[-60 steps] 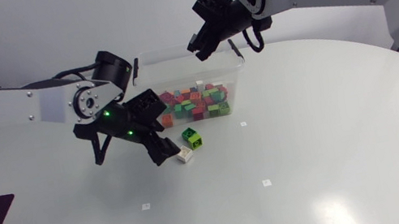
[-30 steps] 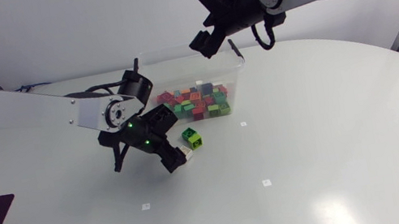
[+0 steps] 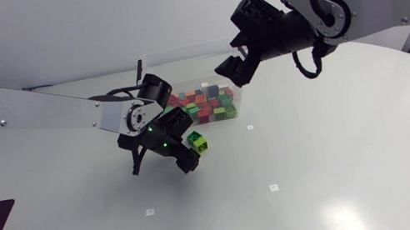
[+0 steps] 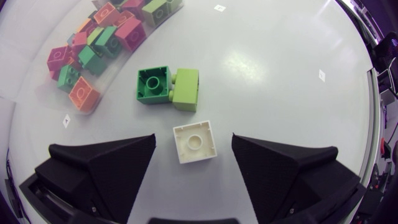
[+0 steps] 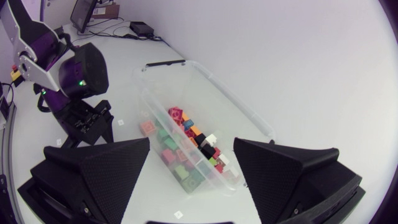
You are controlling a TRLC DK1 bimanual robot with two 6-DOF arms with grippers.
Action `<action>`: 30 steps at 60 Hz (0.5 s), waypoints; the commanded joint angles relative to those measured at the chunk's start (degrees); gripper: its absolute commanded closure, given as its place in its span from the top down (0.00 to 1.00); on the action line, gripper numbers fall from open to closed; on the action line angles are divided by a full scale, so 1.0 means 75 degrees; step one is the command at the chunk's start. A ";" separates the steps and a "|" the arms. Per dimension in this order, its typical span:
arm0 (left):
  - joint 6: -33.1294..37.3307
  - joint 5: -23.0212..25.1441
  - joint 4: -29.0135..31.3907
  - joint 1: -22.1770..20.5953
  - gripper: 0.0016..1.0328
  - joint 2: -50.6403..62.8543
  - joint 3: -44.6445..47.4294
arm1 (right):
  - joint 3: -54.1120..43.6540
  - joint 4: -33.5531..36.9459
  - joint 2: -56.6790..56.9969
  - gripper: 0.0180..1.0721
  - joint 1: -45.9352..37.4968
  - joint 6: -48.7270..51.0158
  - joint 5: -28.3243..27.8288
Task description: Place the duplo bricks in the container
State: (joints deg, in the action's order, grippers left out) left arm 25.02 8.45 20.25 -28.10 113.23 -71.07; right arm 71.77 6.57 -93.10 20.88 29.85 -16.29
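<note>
My left gripper [image 4: 193, 144] is standing open low over the table. The white brick [image 4: 194, 142] is lying between its fingers, which are not touching it. Just ahead of it, a dark green brick [image 4: 153, 86] and a lime brick [image 4: 186, 89] are lying side by side, touching, near the clear container [image 5: 180, 93]. Many coloured bricks [image 4: 93, 43] are lying inside it. My right gripper [image 5: 191, 152] is hovering open above the container.

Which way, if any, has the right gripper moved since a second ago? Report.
Yes. The right gripper moved off the far rim of the container toward its right end.
</note>
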 commanded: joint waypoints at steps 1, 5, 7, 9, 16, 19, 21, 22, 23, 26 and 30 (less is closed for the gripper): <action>-0.0253 -0.0072 -0.0016 -0.0027 0.66 0.0196 -0.0263 | -0.0557 -0.0102 0.0343 0.93 0.0028 -0.0030 -0.0007; -0.0277 -0.0072 -0.0005 -0.0051 0.57 0.0301 -0.0286 | -0.0850 -0.0184 0.0402 0.93 0.0098 -0.0089 -0.0007; -0.0277 -0.0083 -0.0005 -0.0062 0.57 0.0336 -0.0286 | -0.0991 -0.0255 0.0402 0.93 0.0145 -0.0124 0.0005; -0.0277 -0.0083 -0.0005 -0.0086 0.57 0.0395 -0.0286 | -0.1108 -0.0302 0.0390 0.93 0.0180 -0.0136 0.0016; -0.0300 -0.0083 -0.0005 -0.0109 0.41 0.0500 -0.0298 | -0.1331 -0.0313 0.0202 0.93 0.0286 -0.0358 0.0028; -0.0300 -0.0083 0.0007 -0.0121 0.32 0.0524 -0.0286 | -0.1424 -0.0407 0.0073 0.93 0.0368 -0.0522 0.0051; -0.0288 -0.0083 0.0007 -0.0121 0.28 0.0547 -0.0286 | -0.1460 -0.0419 0.0015 0.93 0.0415 -0.0569 0.0051; -0.0288 -0.0083 0.0007 -0.0121 0.28 0.0559 -0.0286 | -0.1495 -0.0442 -0.0032 0.93 0.0450 -0.0604 0.0051; -0.0277 -0.0083 0.0019 -0.0121 0.28 0.0594 -0.0274 | -0.1506 -0.0466 -0.0079 0.93 0.0485 -0.0651 0.0075; -0.0253 -0.0083 0.0042 -0.0133 0.28 0.0618 -0.0251 | -0.1518 -0.0489 -0.0243 0.93 0.0602 -0.0745 0.0216; -0.0230 -0.0083 0.0089 -0.0133 0.28 0.0618 -0.0216 | -0.1483 -0.0501 -0.0454 0.93 0.0754 -0.0862 0.0344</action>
State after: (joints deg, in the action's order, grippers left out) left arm 23.97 8.25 20.25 -28.64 115.83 -72.16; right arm 61.91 3.75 -93.69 25.17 25.78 -14.66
